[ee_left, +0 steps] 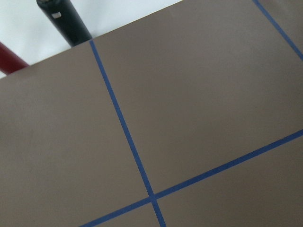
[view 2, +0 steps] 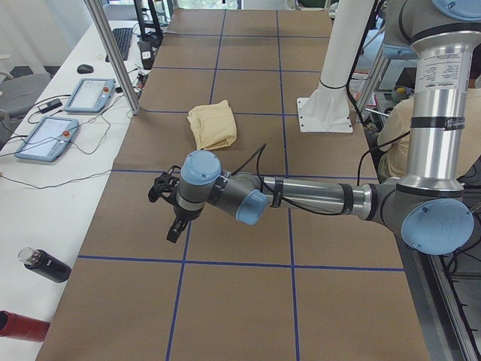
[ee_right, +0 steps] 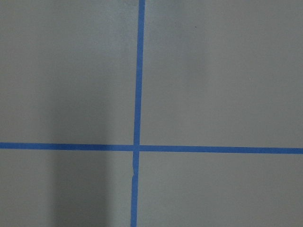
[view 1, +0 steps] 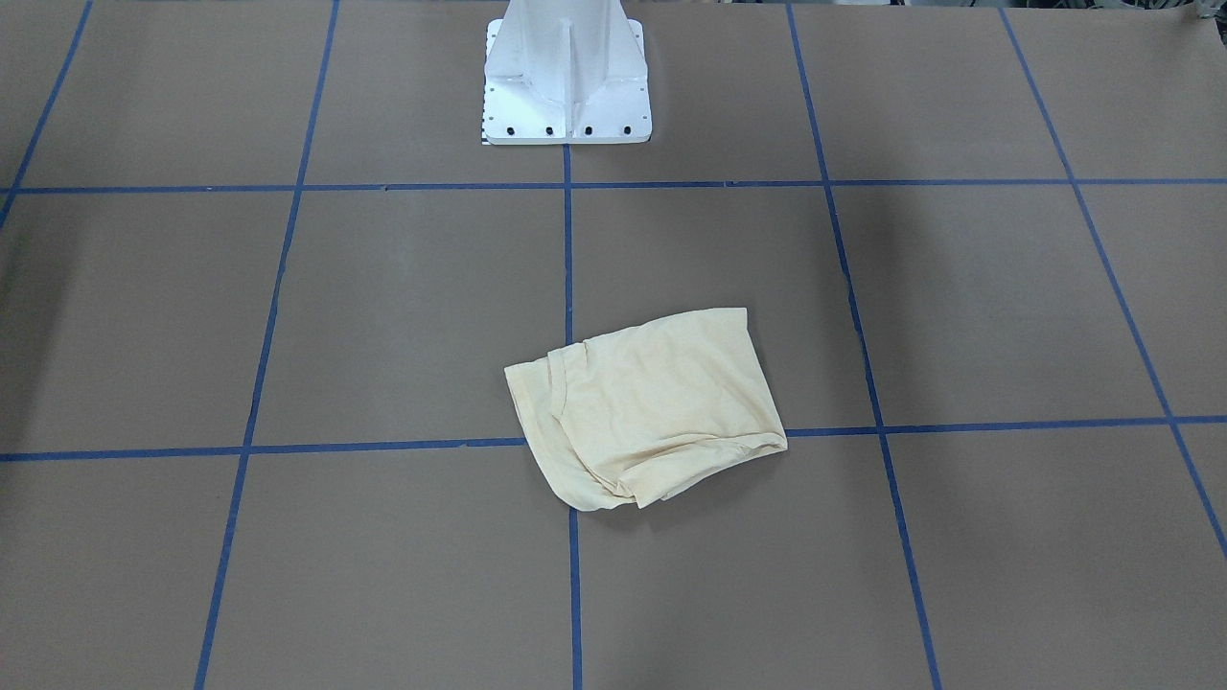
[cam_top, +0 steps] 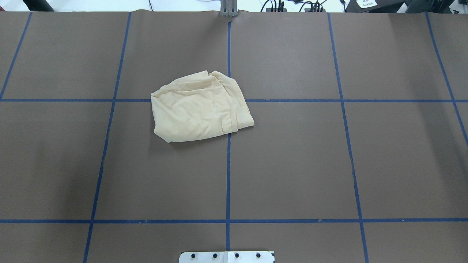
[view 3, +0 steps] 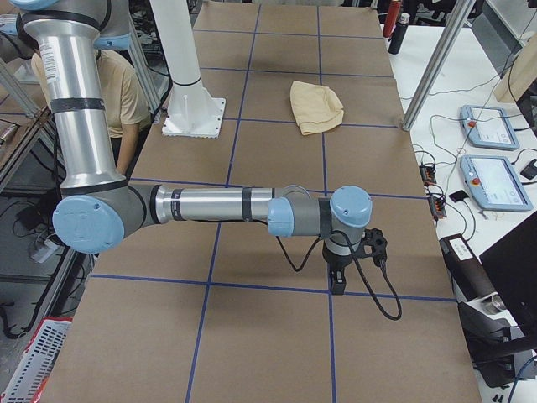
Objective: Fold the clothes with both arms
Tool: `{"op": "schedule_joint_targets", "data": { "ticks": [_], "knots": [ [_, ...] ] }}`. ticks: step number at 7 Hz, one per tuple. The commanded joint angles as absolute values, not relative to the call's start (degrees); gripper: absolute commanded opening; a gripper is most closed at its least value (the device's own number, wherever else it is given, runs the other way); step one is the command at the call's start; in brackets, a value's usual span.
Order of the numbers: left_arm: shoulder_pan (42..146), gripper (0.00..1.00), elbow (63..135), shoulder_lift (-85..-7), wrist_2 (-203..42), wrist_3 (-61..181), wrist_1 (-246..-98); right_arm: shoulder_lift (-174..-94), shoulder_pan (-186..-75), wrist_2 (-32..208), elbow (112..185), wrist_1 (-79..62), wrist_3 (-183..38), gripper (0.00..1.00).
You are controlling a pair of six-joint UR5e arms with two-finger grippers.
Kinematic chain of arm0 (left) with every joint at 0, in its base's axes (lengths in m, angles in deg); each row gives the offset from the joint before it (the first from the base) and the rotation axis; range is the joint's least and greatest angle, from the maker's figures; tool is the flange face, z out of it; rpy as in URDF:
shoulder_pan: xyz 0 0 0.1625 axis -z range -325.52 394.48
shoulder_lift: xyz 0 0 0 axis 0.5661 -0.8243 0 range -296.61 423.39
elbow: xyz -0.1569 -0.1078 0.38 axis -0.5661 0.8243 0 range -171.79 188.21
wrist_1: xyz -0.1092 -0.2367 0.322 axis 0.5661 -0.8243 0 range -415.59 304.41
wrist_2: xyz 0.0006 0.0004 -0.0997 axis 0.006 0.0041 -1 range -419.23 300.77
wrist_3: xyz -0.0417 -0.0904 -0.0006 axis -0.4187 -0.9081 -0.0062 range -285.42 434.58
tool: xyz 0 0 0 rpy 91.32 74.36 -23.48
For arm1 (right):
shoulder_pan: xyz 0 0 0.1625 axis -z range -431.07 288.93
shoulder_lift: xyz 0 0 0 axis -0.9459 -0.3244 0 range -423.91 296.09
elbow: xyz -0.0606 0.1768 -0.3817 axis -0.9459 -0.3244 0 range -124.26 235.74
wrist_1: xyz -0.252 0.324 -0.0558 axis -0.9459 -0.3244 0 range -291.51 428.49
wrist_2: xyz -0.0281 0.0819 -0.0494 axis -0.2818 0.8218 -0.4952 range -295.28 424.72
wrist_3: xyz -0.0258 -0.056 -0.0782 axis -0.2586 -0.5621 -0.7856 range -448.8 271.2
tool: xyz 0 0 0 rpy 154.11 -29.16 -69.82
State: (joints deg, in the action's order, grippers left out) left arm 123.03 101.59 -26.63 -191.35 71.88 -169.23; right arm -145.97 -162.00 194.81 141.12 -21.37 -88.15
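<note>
The pale cream-yellow T-shirt (view 1: pixel 652 407) lies folded into a compact bundle on the brown table, across the centre blue tape line. It also shows in the overhead view (cam_top: pixel 199 106) and in both side views (view 2: pixel 212 125) (view 3: pixel 316 107). No print shows. My left gripper (view 2: pixel 174 226) hangs over the table near its left end, far from the shirt. My right gripper (view 3: pixel 338 281) hangs near the table's right end, also far from it. Both show only in the side views, and they are open. Neither holds any cloth.
The white pedestal base (view 1: pixel 567 77) stands at the robot's side of the table. A black bottle (view 2: pixel 45 265) and a red bottle (view 2: pixel 19 325) lie off the left end. Teach pendants (view 3: pixel 487 126) sit on the side bench. A metal post (view 2: pixel 113 53) stands by the table edge.
</note>
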Motion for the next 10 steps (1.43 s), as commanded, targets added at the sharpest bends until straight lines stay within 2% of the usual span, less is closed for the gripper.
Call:
{"op": "schedule_joint_targets", "data": {
  "ticks": [1, 8, 10],
  "knots": [
    [122.81, 1.00, 100.24, -27.04, -191.77, 70.01, -169.23, -145.83, -161.95, 195.05, 141.78, -23.34, -88.18, 1.00],
    [122.81, 1.00, 99.71, -25.92, -191.51, 70.01, -169.41, -146.43, -154.49, 199.64, 146.88, -24.41, -76.80, 1.00],
    [123.25, 1.00, 96.72, -27.83, -191.60, 69.83, -169.41, -146.53, -152.38, 199.20, 147.14, -24.41, -76.49, 1.00]
  ]
}}
